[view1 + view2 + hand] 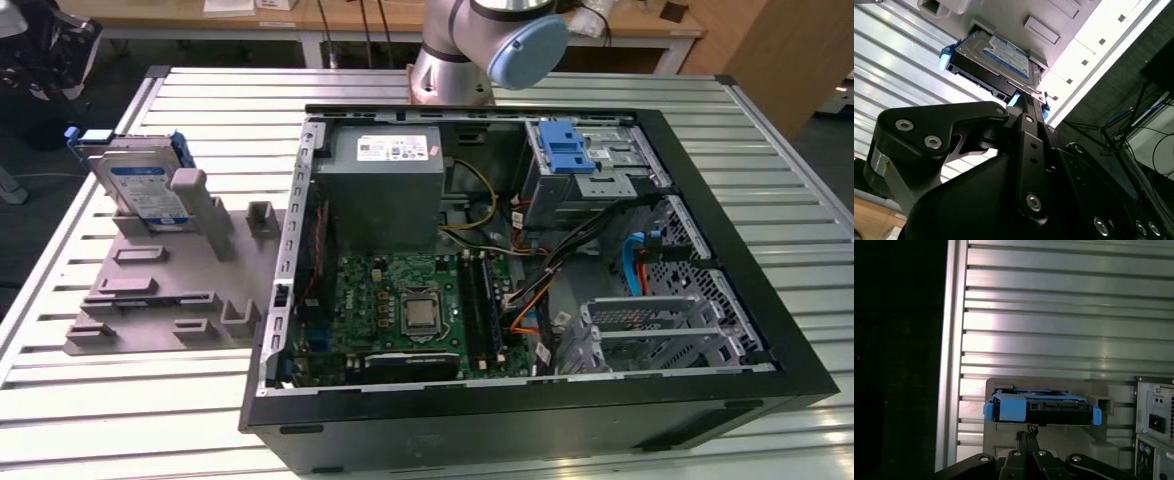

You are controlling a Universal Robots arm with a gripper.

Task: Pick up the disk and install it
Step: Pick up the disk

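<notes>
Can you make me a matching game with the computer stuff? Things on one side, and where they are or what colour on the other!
Things:
1. disk
2. power-supply box
3. motherboard
4. blue latch

Clues:
A. green, lying inside the case
B. on the silver cage
C. standing in the grey holder, outside the case
D. grey, with a white sticker

Pairs: 1-C, 2-D, 3-A, 4-B

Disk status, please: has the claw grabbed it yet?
Gripper shut, empty, off the disk. Disk standing in grey holder, outside the computer case. Nothing in the way.
</notes>
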